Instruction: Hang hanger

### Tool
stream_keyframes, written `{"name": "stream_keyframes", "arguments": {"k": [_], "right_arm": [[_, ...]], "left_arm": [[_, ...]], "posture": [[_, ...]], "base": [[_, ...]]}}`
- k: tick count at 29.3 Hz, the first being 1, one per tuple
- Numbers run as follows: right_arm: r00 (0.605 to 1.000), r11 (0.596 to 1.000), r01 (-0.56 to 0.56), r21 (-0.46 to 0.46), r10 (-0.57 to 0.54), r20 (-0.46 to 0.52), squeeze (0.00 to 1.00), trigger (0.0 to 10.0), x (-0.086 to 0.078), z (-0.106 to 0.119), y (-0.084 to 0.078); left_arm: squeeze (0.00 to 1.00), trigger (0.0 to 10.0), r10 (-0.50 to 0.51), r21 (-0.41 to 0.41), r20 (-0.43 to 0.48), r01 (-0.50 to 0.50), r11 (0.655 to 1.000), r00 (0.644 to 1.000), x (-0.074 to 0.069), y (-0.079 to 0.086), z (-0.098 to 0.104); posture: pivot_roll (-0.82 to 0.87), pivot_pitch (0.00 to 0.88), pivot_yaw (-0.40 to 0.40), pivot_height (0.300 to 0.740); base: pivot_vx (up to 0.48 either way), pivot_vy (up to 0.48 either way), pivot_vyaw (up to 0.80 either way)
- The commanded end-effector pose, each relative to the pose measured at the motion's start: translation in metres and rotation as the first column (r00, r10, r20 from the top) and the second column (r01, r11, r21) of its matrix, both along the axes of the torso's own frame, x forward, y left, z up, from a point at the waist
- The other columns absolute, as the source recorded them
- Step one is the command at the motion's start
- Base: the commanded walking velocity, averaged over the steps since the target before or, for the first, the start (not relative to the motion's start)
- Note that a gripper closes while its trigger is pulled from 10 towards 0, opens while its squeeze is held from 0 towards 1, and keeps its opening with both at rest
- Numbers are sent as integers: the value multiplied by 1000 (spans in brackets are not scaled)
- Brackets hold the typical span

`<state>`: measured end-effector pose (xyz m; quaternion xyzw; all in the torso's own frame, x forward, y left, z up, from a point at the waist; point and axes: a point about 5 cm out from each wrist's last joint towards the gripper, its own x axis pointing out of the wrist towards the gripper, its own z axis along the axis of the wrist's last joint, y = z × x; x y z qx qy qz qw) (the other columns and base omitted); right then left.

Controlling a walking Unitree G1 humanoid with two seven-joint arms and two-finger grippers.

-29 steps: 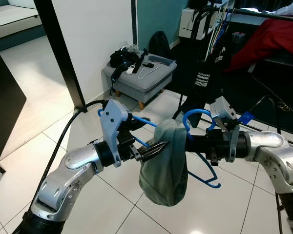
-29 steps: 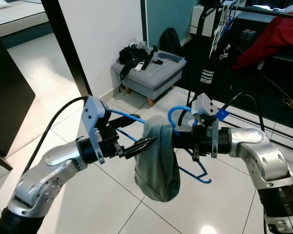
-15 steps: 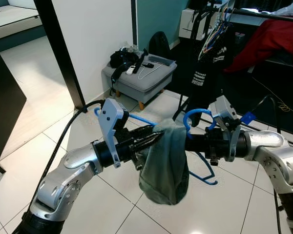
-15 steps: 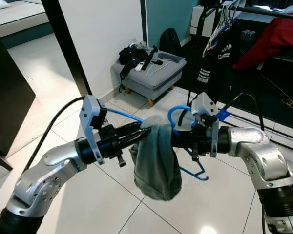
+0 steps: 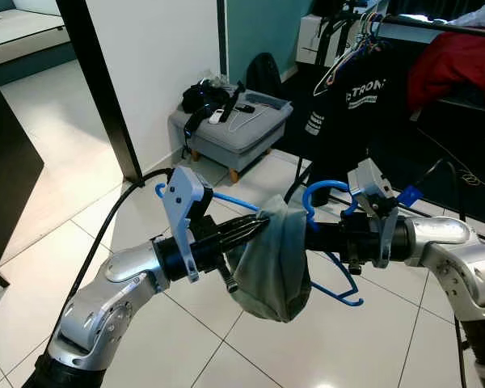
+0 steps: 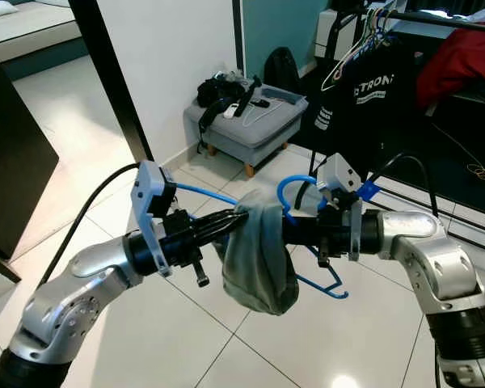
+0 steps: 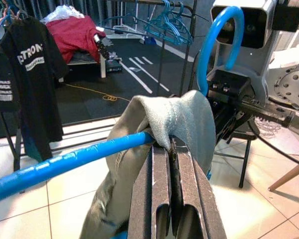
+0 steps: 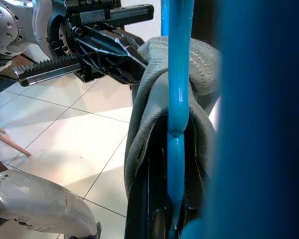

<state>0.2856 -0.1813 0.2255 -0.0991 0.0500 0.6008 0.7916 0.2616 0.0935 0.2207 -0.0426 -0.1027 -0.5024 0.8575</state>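
A blue hanger [image 5: 322,192] with a grey-green cloth [image 5: 276,263] draped over it hangs in mid-air before me. My right gripper [image 5: 314,235] is shut on the hanger just below its hook, partly hidden by the cloth. My left gripper [image 5: 261,221] comes in from the left, its fingers [image 7: 162,174] pressed together and pinching the cloth's top fold where it crosses the hanger's arm [image 7: 65,162]. In the right wrist view the hanger's rod [image 8: 177,74] runs between the fingers, with the cloth [image 8: 142,144] wrapped around it.
A clothes rack [image 5: 436,24] stands at the back right with a black printed T-shirt [image 5: 356,101]; a red garment [image 5: 461,61] lies on a low bench behind it. A grey ottoman [image 5: 230,129] with dark clutter sits by the white wall. A black post [image 5: 97,89] rises on the left over tiled floor.
My left gripper closed on the cloth's top fold. The cloth is bunched higher. The black T-shirt on the rack has swung round.
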Motion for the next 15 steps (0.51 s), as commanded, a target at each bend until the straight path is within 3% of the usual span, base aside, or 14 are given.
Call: {"name": "stream_keyframes", "arguments": {"k": [1, 2, 5, 7, 12, 15], "right_arm": [[1000, 1000, -8, -25, 8, 0, 0, 10000, -2, -3, 1], [1000, 999, -1, -41, 1, -11, 0, 10000, -4, -6, -2], [1000, 999, 3, -52, -4, -18, 0, 10000, -5, -8, -4], [999, 996, 16, -89, -19, -34, 0, 10000, -8, -13, -9], [998, 991, 34, -132, -40, -44, 0, 10000, -10, -19, -15], [998, 992, 43, -120, -47, -39, 0, 10000, -9, -18, -15]], "left_arm": [[0, 0, 12, -22, 25, -12, 1000, 1000, 1, 5, 9], [0, 0, 59, -51, 44, -57, 997, 997, 5, 15, 17], [0, 0, 90, -70, 57, -85, 994, 994, 8, 22, 23], [0, 0, 160, -124, 90, -149, 981, 983, 14, 40, 39], [0, 0, 219, -209, 136, -188, 960, 966, 15, 62, 62], [0, 0, 220, -201, 138, -190, 961, 966, 14, 64, 62]], "posture": [[-90, 92, 35, 740], [-90, 93, 33, 740], [-90, 93, 33, 740], [-89, 95, 34, 740], [-89, 95, 34, 740], [-89, 95, 34, 740]], "base": [[0, 0, 0], [0, 0, 0], [0, 0, 0], [0, 0, 0], [0, 0, 0], [0, 0, 0]]}}
